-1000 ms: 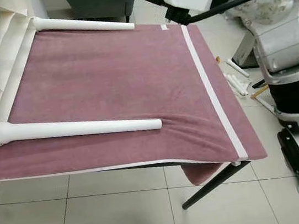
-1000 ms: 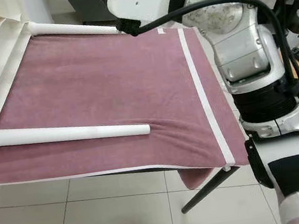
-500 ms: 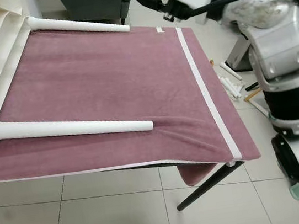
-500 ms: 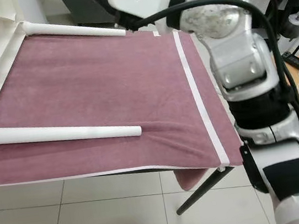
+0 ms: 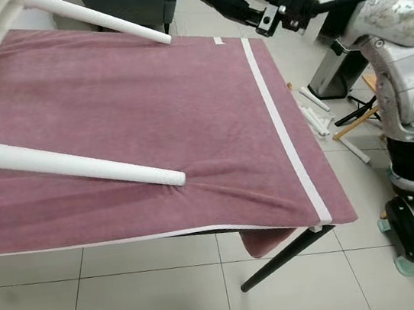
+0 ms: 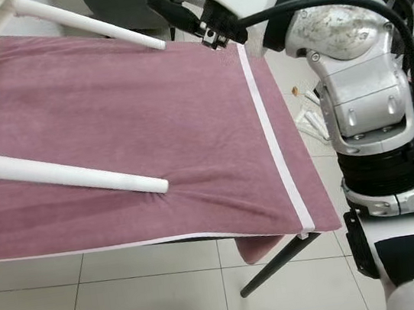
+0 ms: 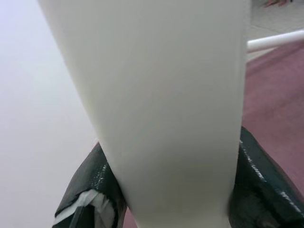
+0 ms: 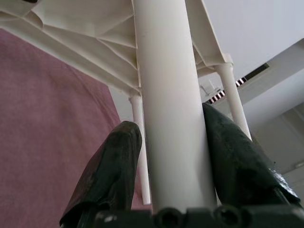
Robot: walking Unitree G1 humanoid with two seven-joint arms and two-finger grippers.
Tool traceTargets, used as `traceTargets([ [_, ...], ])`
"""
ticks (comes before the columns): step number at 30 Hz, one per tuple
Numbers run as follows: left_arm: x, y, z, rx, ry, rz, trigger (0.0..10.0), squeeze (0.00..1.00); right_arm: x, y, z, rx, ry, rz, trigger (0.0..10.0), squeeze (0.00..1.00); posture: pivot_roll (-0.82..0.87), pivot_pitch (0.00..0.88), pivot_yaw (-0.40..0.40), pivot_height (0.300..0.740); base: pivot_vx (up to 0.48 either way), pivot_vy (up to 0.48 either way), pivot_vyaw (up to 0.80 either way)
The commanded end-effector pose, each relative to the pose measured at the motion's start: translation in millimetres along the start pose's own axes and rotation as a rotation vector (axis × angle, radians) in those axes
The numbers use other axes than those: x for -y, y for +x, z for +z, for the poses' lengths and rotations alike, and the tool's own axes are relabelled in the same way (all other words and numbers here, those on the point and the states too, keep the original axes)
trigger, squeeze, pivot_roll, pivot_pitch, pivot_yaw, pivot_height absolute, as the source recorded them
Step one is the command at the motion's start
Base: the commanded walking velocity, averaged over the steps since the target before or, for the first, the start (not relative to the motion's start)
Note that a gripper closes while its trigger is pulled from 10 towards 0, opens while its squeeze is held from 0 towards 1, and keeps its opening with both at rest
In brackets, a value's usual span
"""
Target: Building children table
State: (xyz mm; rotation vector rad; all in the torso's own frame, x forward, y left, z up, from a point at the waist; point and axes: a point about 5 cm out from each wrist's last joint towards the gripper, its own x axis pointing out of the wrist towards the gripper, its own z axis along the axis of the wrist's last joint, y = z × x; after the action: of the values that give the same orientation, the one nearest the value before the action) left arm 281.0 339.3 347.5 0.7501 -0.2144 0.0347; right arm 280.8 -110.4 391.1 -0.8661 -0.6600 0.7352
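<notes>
A tiled-floor (image 5: 156, 285) workroom or lab: a towel-draped worktable (image 5: 147, 109), parts scattered on the floor (image 5: 317, 116).

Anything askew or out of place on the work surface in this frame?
Minor: the maroon towel bunches into wrinkles where the near white table leg tip presses it, and one corner hangs off the edge. Loose white parts lie on the floor.

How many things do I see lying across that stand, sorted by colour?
White table legs: 2
Maroon towel: 1
Total: 3
</notes>
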Motion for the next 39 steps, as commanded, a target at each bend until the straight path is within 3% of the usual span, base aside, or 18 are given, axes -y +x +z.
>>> traceTargets([
  [1, -26.1, -8.4, 46.5, 0.144, 0.345, 0.104, 0.0, 0.00, -12.2, 0.3, -15.7, -0.070, 0.068, 0.070, 10.0, 0.00, 0.15, 0.112, -0.069, 0.740, 0.000, 0.000, 0.00],
  [6, -43.9, -9.7, 72.5, 0.198, 0.447, 0.186, 0.0, 0.00, -20.6, -5.8, -20.8, -0.097, 0.091, 0.089, 10.0, 0.00, 0.15, 0.111, -0.066, 0.740, 0.000, 0.000, 0.00],
  [10, -46.6, -10.5, 78.8, 0.214, 0.483, 0.211, 0.0, 0.00, -27.8, -7.7, -24.8, -0.117, 0.096, 0.095, 10.0, 0.00, 0.16, 0.112, -0.066, 0.740, 0.000, 0.000, 0.00],
  [13, -52.8, -13.6, 93.1, 0.260, 0.550, 0.280, 0.0, 0.00, -38.8, -9.1, -29.6, -0.141, 0.098, 0.102, 10.0, 0.00, 0.16, 0.111, -0.067, 0.740, 0.000, 0.000, 0.00],
  [20, -63.9, -17.3, 117.4, 0.332, 0.617, 0.361, 0.0, 0.00, -51.0, -10.7, -31.0, -0.148, 0.110, 0.111, 10.0, 0.00, 0.16, 0.109, -0.066, 0.740, 0.000, 0.000, 0.00],
  [31, -70.1, -24.6, 142.8, 0.432, 0.677, 0.443, 0.0, 0.00, -56.7, -13.6, -36.1, -0.175, 0.094, 0.119, 10.0, 0.00, 0.16, 0.111, -0.066, 0.740, 0.000, 0.000, 0.00],
  [39, -69.7, -32.0, 163.4, 0.544, 0.704, 0.496, 0.0, 0.00, -73.6, -16.4, -51.9, -0.245, 0.091, 0.137, 10.0, 0.00, 0.17, 0.116, -0.066, 0.740, 0.000, 0.000, 0.00],
])
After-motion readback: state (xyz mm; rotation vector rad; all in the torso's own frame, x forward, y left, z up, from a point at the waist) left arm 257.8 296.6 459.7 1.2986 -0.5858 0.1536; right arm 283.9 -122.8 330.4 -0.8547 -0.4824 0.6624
